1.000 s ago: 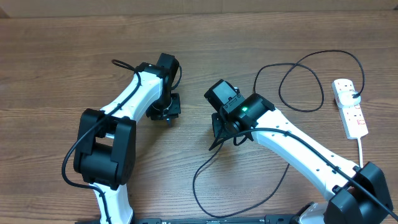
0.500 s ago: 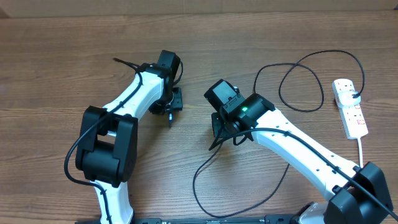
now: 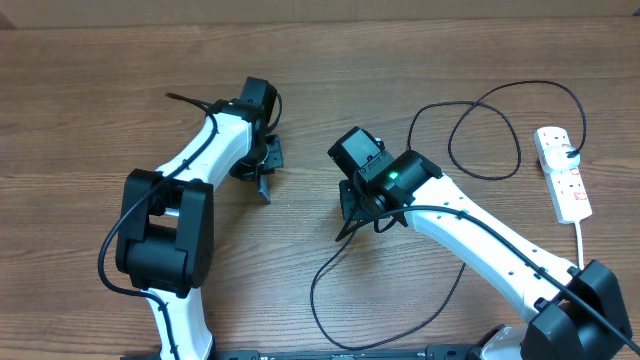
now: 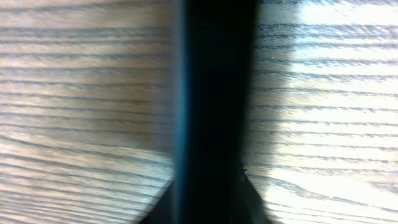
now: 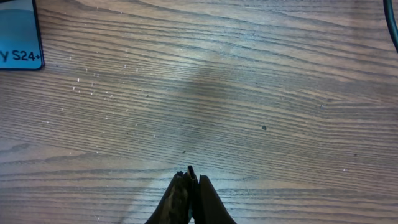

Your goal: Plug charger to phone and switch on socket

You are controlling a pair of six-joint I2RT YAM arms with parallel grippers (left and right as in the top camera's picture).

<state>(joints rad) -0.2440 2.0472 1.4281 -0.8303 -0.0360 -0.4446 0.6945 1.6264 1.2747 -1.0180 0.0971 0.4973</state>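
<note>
Desk scene: one charger, one socket, one phone.
Overhead shows the charger looping centre-right and the socket at the right edge. The phone appears in the right wrist view, upper left. Right end effector clenched — left end effector state unclear.

A wooden table with brown grain running left to right fills the view, evenly lit. Along the far edge runs a paler strip, possibly a wall.
</note>
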